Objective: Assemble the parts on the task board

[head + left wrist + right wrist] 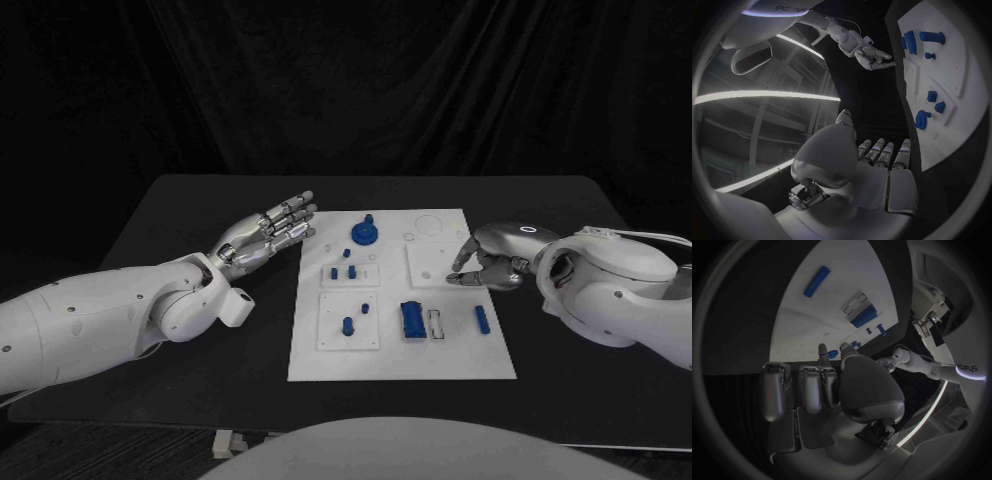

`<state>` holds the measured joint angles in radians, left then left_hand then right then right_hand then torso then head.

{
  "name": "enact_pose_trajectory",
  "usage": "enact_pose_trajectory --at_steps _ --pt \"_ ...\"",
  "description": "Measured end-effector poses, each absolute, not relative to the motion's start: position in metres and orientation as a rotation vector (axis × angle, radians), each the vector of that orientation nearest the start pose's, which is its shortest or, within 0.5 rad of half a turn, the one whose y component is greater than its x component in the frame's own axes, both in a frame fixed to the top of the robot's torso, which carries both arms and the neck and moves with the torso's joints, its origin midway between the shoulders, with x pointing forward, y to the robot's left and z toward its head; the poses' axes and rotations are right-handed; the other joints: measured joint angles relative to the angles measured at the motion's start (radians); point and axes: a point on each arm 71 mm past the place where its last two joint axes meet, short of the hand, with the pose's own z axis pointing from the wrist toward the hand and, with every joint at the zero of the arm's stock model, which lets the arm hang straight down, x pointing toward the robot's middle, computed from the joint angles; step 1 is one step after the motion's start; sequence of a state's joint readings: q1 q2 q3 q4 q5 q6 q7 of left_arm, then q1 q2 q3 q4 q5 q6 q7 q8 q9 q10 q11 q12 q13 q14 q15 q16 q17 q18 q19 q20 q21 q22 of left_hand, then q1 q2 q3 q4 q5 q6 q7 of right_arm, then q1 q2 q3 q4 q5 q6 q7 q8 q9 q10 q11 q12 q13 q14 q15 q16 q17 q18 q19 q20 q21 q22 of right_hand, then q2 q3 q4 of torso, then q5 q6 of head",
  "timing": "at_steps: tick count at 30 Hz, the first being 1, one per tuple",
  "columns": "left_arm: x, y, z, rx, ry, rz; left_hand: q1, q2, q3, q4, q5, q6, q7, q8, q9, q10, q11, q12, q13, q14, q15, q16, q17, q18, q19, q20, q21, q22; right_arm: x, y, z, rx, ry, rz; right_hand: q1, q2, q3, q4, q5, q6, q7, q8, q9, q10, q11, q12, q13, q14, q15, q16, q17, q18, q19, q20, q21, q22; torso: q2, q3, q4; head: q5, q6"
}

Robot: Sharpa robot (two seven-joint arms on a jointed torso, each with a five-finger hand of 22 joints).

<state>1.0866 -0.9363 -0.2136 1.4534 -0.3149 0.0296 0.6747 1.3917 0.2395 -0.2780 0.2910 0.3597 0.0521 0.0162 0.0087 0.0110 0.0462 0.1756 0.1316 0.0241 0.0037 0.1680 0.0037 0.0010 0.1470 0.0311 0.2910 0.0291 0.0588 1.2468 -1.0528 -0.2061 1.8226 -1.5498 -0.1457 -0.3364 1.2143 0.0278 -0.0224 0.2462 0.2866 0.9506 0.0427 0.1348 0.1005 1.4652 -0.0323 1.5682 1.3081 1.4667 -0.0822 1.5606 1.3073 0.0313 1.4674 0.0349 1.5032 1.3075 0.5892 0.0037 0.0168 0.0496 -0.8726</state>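
The right hand [486, 266], fingers curled and holding nothing, hovered over the board's [450, 360] right edge, nearest the blue bar [480, 319] lying lengthwise just toward the robot. The left hand [268, 234] hovered spread, empty, off the board's left edge.

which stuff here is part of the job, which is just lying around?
Job:
- task board
- blue parts on it, e.g. round part, block, peg
- left hand, open beside the board
- right hand, at the board's right edge

Just there:
- black table
- dark curtain

Black table [202, 205] before a dark, pleated curtain [346, 90] across the whole back.
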Motion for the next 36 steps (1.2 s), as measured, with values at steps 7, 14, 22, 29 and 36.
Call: enact_pose_trajectory --at_steps 7,14,22,29,36 --pt "0.43 0.255 -0.272 -0.749 1.652 -1.72 0.013 -0.003 0.0 0.0 0.022 0.018 0.018 0.004 0.002 0.0 0.0 0.003 0.0 0.0 0.0 0.0 0.0 0.0 0.0 0.0 0.0 0.0 0.39 -0.211 -0.231 -0.279 1.906 0.64 0.103 -0.029 0.021 -0.052 -0.033 0.05 -0.004 0.008 -0.003 0.0 0.0 0.0 0.0 0.0 0.0 0.0 0.0 0.0 0.001 -0.001 0.004 0.0 0.0 0.0 0.0 -0.001 0.0" --pt "0.43 0.253 -0.272 -0.747 1.654 -1.726 0.023 -0.003 0.0 0.0 0.035 0.03 0.03 0.005 0.003 0.0 0.0 0.008 0.001 0.0 0.0 0.0 0.0 0.0 0.0 0.0 0.0 0.0 0.384 -0.208 -0.239 -0.282 1.88 0.722 0.092 -0.026 0.016 -0.021 -0.063 0.125 0.011 0.024 -0.001 0.0 0.012 0.0 0.0 0.001 0.008 0.0 0.0 0.0 0.001 -0.001 0.008 0.0 0.0 0.0002 0.0 -0.005 0.0" --pt "0.43 0.251 -0.273 -0.746 1.657 -1.731 0.031 -0.003 0.006 0.0 0.047 0.037 0.037 0.005 0.005 0.0 0.0 0.008 0.001 0.0 0.0 0.0 0.001 0.0 0.0 0.0 0.0 0.0 0.378 -0.203 -0.245 -0.292 1.873 0.778 0.098 -0.04 0.018 -0.023 -0.067 0.125 0.011 0.022 -0.006 0.003 0.015 0.0 0.0 -0.003 0.012 0.0 0.0 0.0 0.001 -0.001 0.008 0.0 0.0 0.0005 -0.001 -0.002 0.0" --pt "0.43 0.252 -0.273 -0.746 1.658 -1.732 0.055 -0.005 0.012 -0.004 0.061 0.047 0.049 0.005 0.006 0.0 0.0 0.015 0.001 0.0 0.0 0.0 0.001 0.0 0.0 0.0 0.0 0.0 0.375 -0.2 -0.251 -0.296 1.878 0.804 0.1 -0.042 0.02 -0.025 -0.067 0.125 0.011 0.018 -0.007 0.003 0.015 0.0 0.0 -0.003 0.012 0.0 0.0 0.0 0.001 -0.001 0.008 0.0 0.0 0.0005 -0.001 -0.001 0.0" --pt "0.431 0.251 -0.273 -0.745 1.66 -1.736 0.07 -0.006 0.018 -0.007 0.076 0.05 0.058 0.009 0.006 0.0 0.0 0.018 0.001 0.0 0.0 0.0 0.001 0.0 0.0 0.0 0.0 0.001 0.371 -0.195 -0.26 -0.299 1.893 0.824 0.1 -0.042 0.02 -0.025 -0.067 0.125 0.011 0.018 -0.008 0.003 0.015 0.0 0.0 -0.003 0.012 0.0 0.0 0.0 -0.003 0.003 0.008 0.001 0.0 0.0004 -0.0002 -0.003 0.0"
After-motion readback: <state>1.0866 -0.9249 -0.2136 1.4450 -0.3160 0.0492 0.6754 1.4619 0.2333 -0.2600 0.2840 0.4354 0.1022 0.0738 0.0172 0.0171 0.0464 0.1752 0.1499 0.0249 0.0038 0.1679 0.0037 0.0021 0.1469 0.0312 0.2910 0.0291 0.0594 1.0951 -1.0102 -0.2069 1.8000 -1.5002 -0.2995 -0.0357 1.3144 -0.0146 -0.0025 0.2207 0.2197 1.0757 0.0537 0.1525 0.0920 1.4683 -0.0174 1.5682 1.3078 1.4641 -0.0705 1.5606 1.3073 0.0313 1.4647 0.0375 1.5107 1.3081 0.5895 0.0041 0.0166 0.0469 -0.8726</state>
